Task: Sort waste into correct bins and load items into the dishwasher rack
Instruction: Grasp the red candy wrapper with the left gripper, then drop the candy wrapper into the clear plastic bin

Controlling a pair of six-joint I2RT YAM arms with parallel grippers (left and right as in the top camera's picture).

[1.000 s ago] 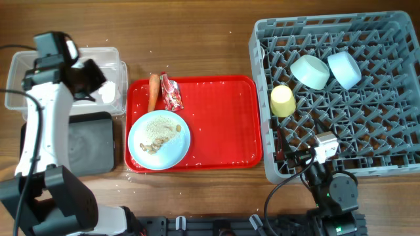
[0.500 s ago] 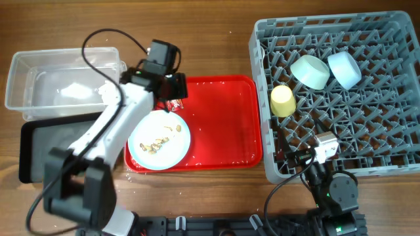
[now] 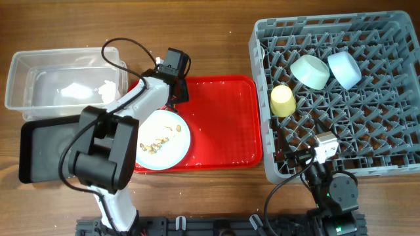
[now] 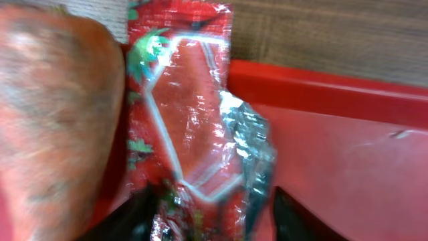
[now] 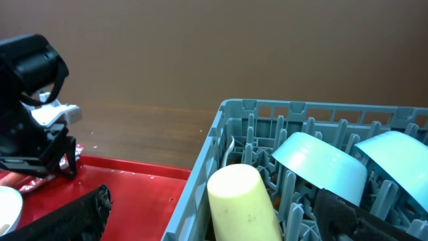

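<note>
Straddling the crumpled wrapper [image 4: 194, 120] beside the carrot [image 4: 53, 114], the left gripper [image 4: 207, 231] stands spread apart, unclenched.

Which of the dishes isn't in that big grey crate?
The pale blue round plate: it lies on the red tray with crumbs on it, while the mint green bowl, light blue bowl and yellow cup all sit in the grey crate.
</note>
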